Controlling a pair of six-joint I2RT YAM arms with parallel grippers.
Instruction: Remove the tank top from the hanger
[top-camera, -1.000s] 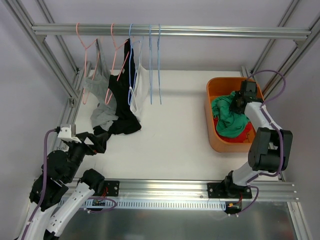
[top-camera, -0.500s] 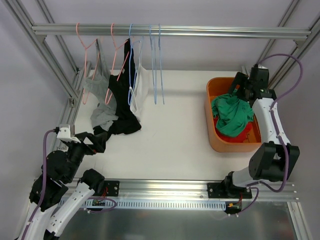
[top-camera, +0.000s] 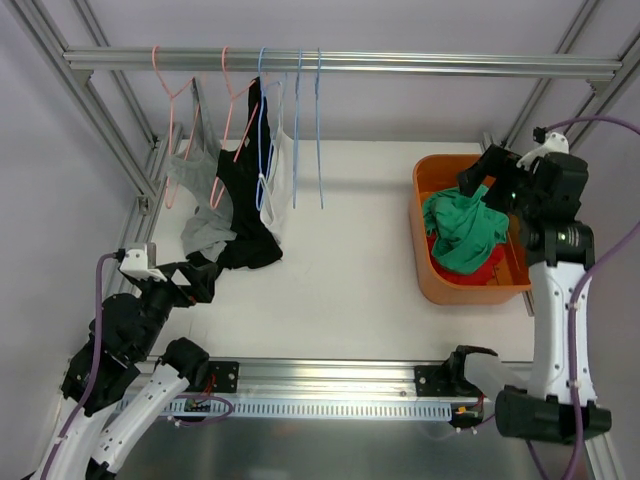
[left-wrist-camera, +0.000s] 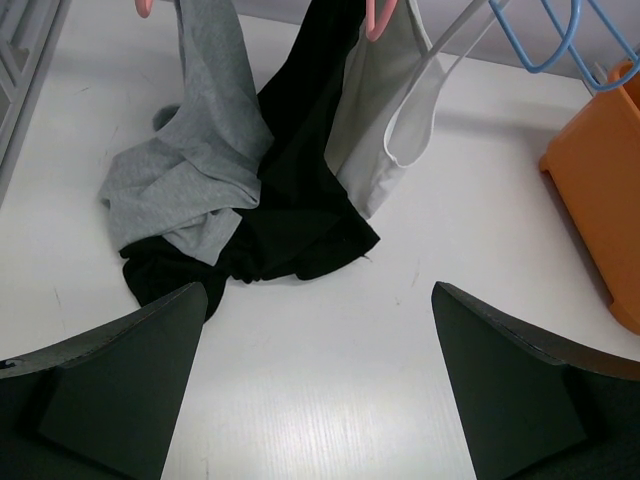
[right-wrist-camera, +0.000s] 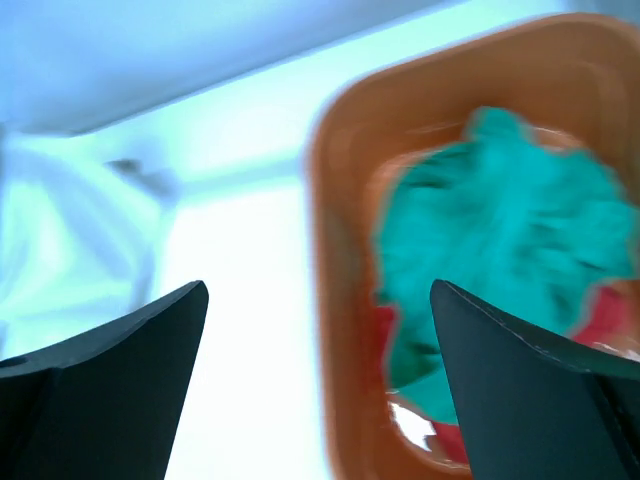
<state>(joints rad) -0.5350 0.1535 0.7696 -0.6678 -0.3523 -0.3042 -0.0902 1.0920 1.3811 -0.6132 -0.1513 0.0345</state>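
Note:
Three tank tops hang from the rail (top-camera: 400, 63) at the back left: a grey one (top-camera: 200, 190) and a black one (top-camera: 240, 210) on pink hangers (top-camera: 232, 90), and a white one (top-camera: 282, 175) on a blue hanger (top-camera: 262, 120). The lower ends of the grey (left-wrist-camera: 185, 170) and black (left-wrist-camera: 300, 190) tops are heaped on the table; the white one (left-wrist-camera: 385, 130) hangs beside them. My left gripper (top-camera: 198, 279) (left-wrist-camera: 318, 300) is open and empty, high over the table just in front of that heap. My right gripper (top-camera: 483, 178) (right-wrist-camera: 318, 295) is open and empty above the orange bin's left wall.
The orange bin (top-camera: 420, 250) (right-wrist-camera: 340, 250) at the right holds a green garment (top-camera: 460, 230) (right-wrist-camera: 490, 220) lying on something red. Two empty blue hangers (top-camera: 310, 130) hang to the right of the white top. Frame posts stand along both sides of the table.
My right gripper opened, let go of the green garment in the bin and rose above it. The left arm barely shifted.

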